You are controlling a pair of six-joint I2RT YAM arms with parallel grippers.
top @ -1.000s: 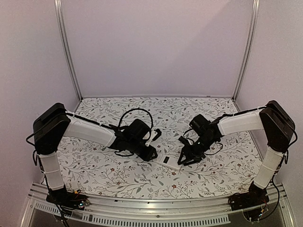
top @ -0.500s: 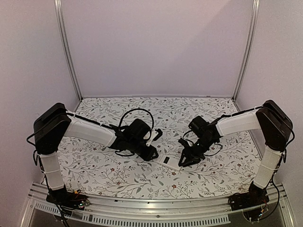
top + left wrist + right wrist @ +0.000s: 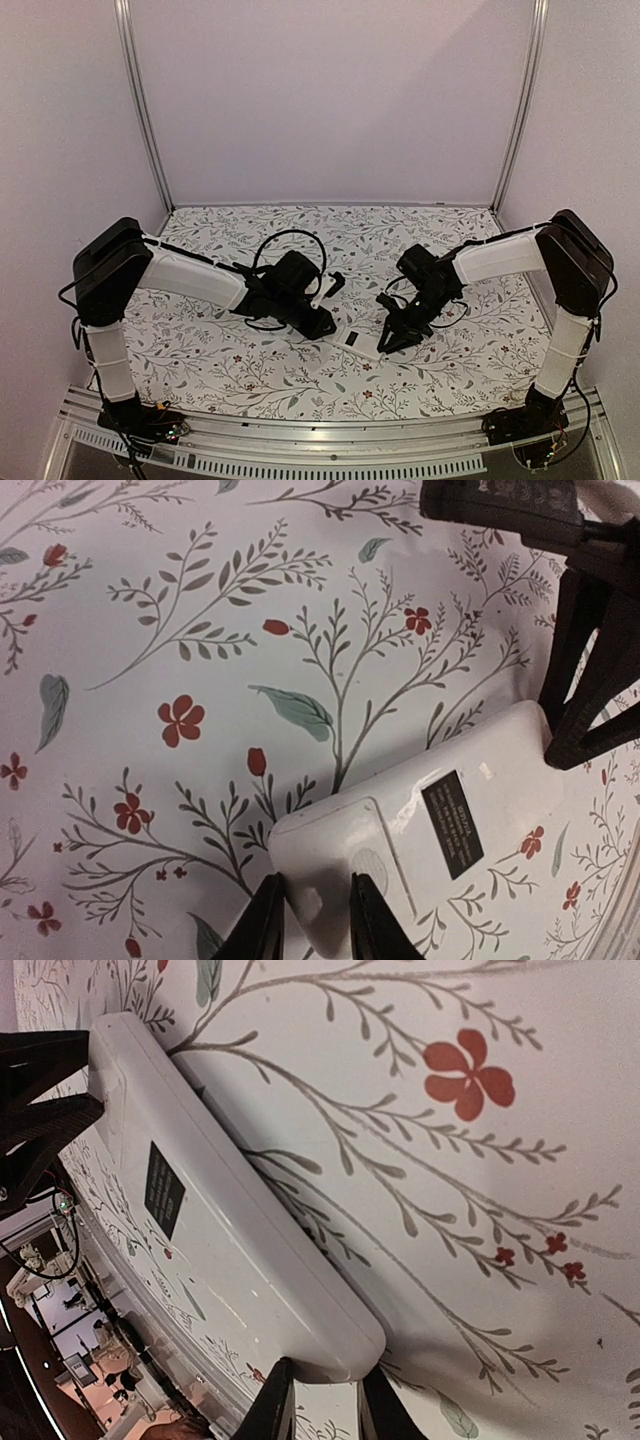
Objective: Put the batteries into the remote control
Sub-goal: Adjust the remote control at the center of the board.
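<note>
White plastic, the back of the remote control [image 3: 358, 340], is turned upward on the floral-printed table [image 3: 250, 370], and the remote lies flat between the two arms. In the top view it is seen only as a small pale bar. The left hand [image 3: 322, 325] is lowered at one end and the right hand [image 3: 385, 343] at the other.

More detail is given by the wrist views. From the left wrist, a dark printed label [image 3: 458, 823] is seen on the remote's back. The left fingers [image 3: 262, 925] are drawn close together over the near end of the remote, with a strip of white casing showing in the narrow gap. Whether that end is actually pinched cannot be told. In the same view the right hand's dark fingers [image 3: 585, 695] are seen meeting the remote's far corner.

From the right wrist, the remote is viewed along its length and its rounded side edge is shown. The right fingertips [image 3: 275, 1405] are held with a narrow gap just beside the near corner. Whether that corner is gripped cannot be told.
</note>
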